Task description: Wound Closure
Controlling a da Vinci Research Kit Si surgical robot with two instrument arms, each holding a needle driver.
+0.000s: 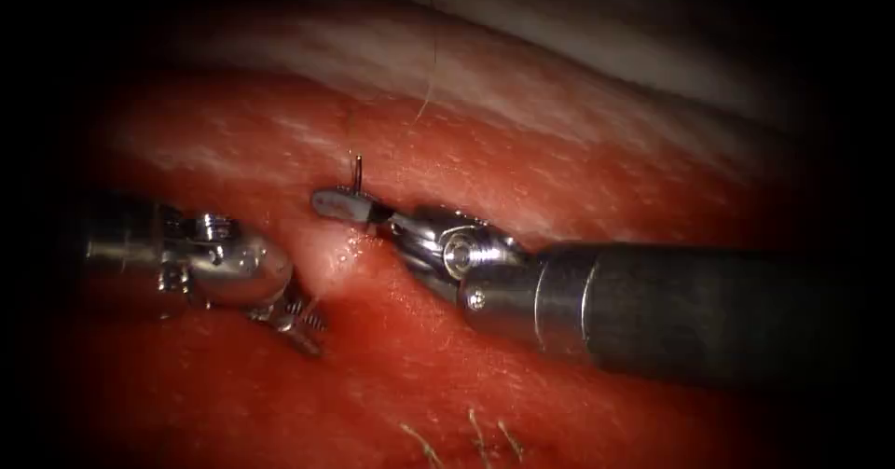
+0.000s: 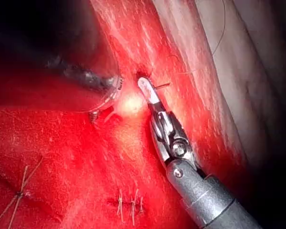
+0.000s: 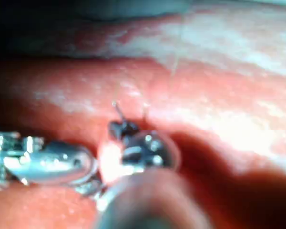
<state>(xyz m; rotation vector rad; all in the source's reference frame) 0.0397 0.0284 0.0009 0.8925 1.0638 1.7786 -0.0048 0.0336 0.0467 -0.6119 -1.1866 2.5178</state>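
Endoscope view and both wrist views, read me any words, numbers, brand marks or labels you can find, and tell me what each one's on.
None: no text, number or sign can be read.
Right tool: bare metal, unmarked; its pincer is shut on the needle, which stands up from the tissue.
Left tool: bare metal, unmarked, its pincer down on the tissue.

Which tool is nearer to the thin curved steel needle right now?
Right. The right arm's tool holds the thin curved steel needle in its jaws; the left arm's tool sits lower left of it, jaws at the tissue.
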